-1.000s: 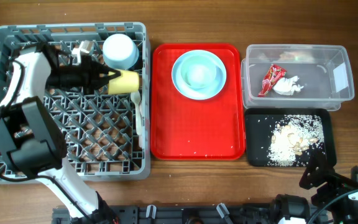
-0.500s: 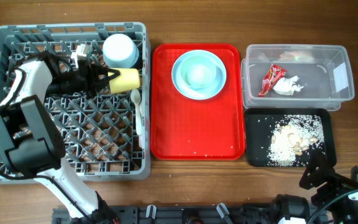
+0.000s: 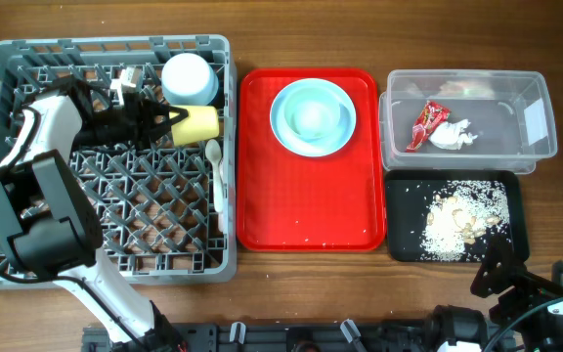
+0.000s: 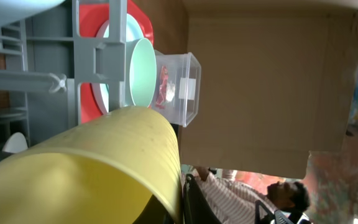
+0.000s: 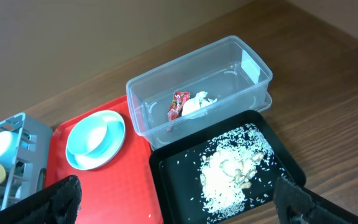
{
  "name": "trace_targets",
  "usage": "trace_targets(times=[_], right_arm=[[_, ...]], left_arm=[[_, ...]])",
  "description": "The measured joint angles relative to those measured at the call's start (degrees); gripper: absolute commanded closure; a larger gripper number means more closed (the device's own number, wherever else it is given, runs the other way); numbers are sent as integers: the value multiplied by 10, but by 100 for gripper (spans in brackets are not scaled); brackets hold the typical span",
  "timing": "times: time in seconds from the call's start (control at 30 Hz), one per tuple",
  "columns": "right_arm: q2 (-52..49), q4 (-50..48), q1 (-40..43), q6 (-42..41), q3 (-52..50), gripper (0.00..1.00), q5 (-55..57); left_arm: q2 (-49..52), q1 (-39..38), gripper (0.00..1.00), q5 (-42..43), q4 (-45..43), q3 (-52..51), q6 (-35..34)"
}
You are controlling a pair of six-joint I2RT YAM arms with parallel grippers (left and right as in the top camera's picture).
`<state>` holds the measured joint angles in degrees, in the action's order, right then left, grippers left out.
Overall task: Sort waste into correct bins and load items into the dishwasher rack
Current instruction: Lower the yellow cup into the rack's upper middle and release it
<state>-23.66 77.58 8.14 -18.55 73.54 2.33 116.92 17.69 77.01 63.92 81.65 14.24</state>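
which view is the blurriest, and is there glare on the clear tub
left wrist view: softest, the yellow-green cup fills the near field out of focus, the background behind it sharper; overhead view: even light, sharp, a pale patch on the clear tub, glare or label, cannot tell; right wrist view: sharp mid-frame, its dark fingers blurred at the bottom corners

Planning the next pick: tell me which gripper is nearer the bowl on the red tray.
Left. The left gripper, shut on the yellow cup, sits over the rack level with the bowl; the right gripper, open, hangs farther off, in front of the black tray.
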Motion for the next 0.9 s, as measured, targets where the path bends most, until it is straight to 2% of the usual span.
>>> trace_targets(times=[0.23,0.57,0.6,0.63,0.73,0.9], right_arm=[[0,0,0,0,0,0,0],[0,0,0,0,0,0,0],[0,0,0,0,0,0,0],[0,0,0,0,0,0,0],[0,0,0,0,0,0,0],[0,0,0,0,0,0,0]], left_arm=[[13,4,96,0,-21,0,-1],[21,27,96,0,24,-1,-2],[21,28,77,0,27,-1,-2],[21,29,0,-2,30,-1,-2],[23,40,0,-42,43,-3,-6],[13,71,0,-52,63,1,-9]])
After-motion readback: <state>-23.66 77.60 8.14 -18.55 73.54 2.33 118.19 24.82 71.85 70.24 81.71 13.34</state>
